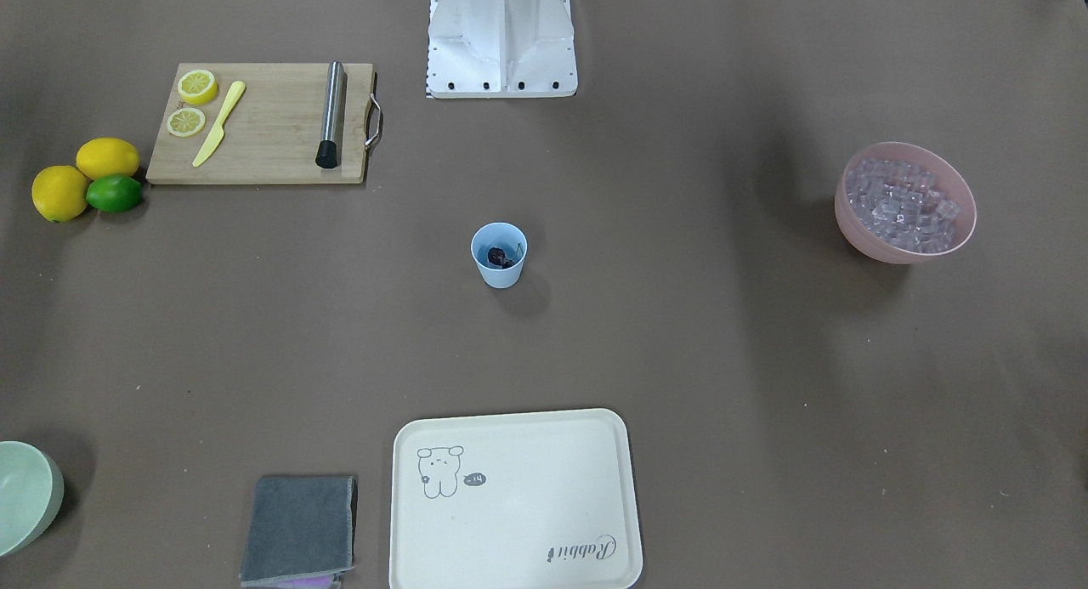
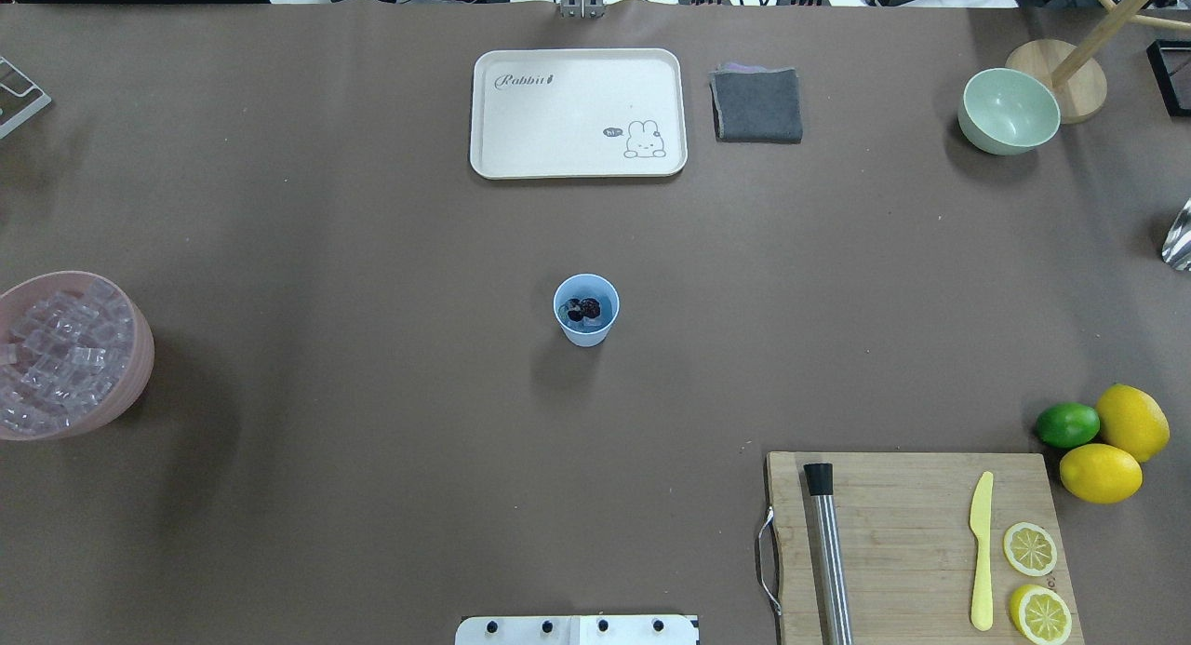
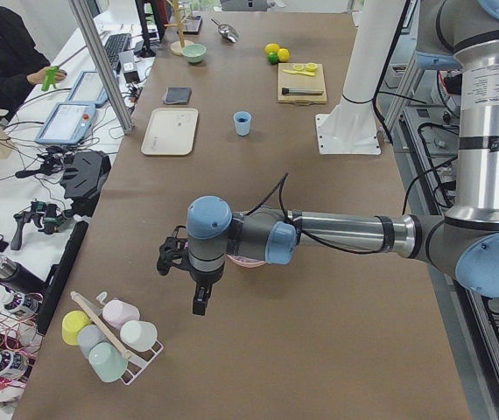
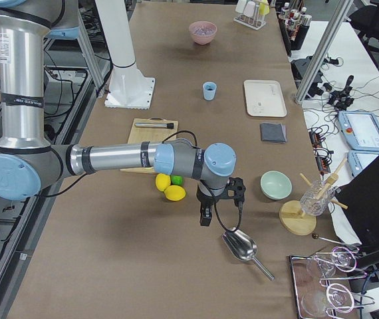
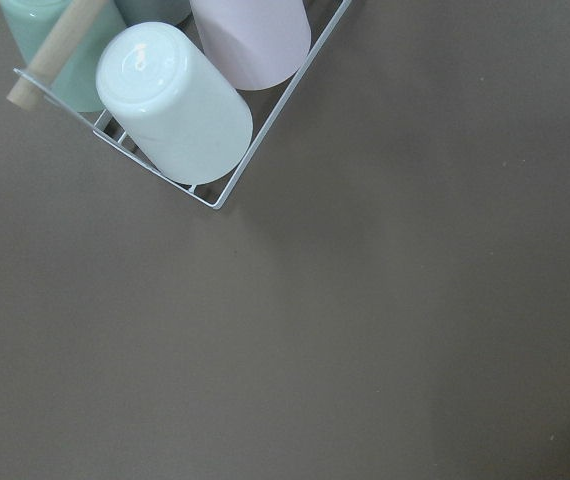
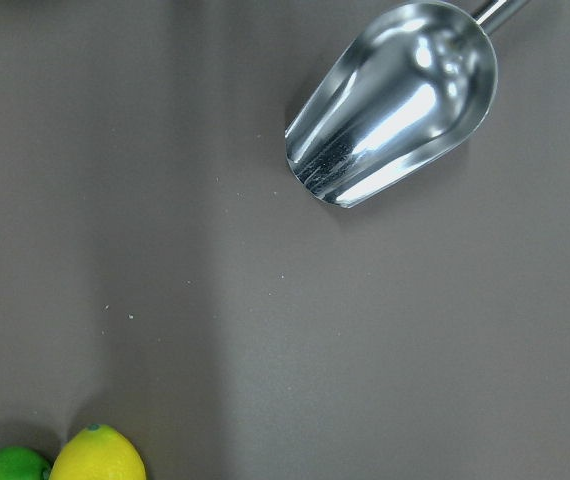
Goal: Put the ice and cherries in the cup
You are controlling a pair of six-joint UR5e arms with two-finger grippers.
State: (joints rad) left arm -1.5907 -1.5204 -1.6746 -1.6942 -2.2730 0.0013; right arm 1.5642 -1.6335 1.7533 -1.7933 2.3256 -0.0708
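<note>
Left arm (image 3: 337,232) and right arm (image 4: 110,158) stretch out low; left end effector (image 3: 200,302) and right end effector (image 4: 205,218) point down; grip unreadable.

Green bowl (image 1: 21,491) half off-frame, front cam.

Glossy metal scoop (image 6: 395,100), wooden board (image 2: 903,533), matt brown table cover (image 2: 372,254), seemingly plastic cup (image 2: 584,336).

Light even, diffuse, from overhead; all views sharp. Soft, faint shadows beside cup (image 1: 499,254) and pink bowl (image 1: 905,202). Bright glare on metal scoop (image 6: 395,105).
</note>
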